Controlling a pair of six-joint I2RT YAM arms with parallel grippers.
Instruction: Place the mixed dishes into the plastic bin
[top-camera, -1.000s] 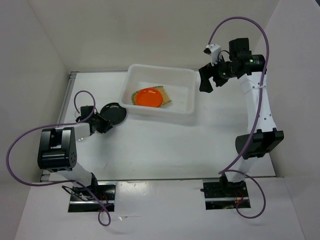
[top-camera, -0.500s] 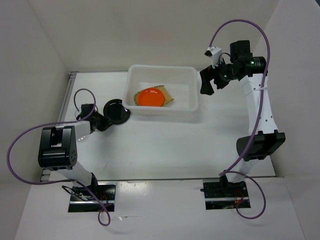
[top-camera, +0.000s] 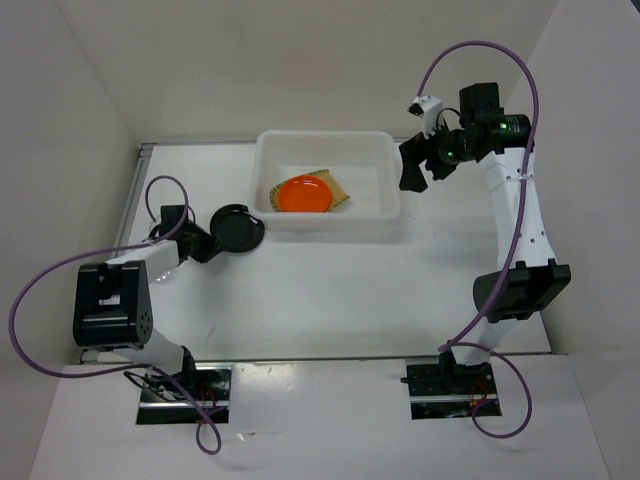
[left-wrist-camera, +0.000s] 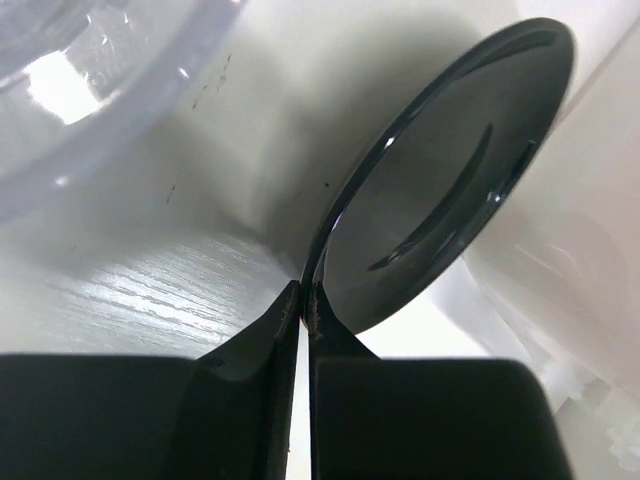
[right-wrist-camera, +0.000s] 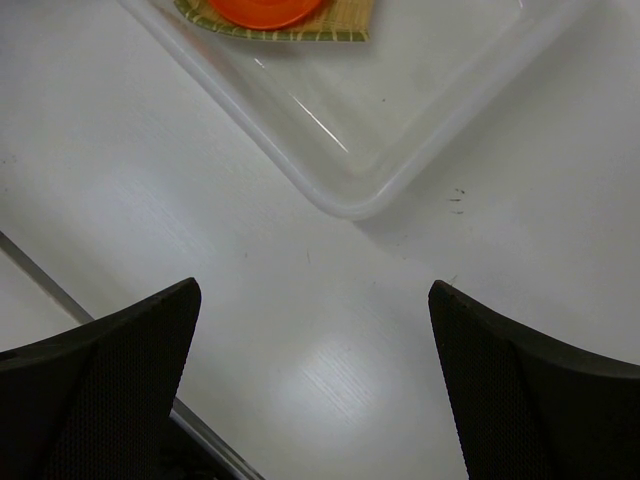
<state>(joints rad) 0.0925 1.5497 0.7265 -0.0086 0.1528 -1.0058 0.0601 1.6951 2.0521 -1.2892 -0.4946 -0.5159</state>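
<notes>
The left claw (top-camera: 207, 243), clamped on its rim, has just begun to lift the one black plate (top-camera: 238, 228) beside the plastic bin (top-camera: 372, 186)'s corner. Inside, one orange plate (top-camera: 303, 194) hides most of one bamboo tray (top-camera: 338, 193); beyond, the right claw (top-camera: 412, 168) gapes empty.

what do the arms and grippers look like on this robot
Both arms are white tubular links with boxy black joint housings: left arm, right arm. A purple cable loops from each base up to the wrist. The left gripper and right gripper are black. The right one's fingers are wedge-shaped with a fine mesh texture.
</notes>
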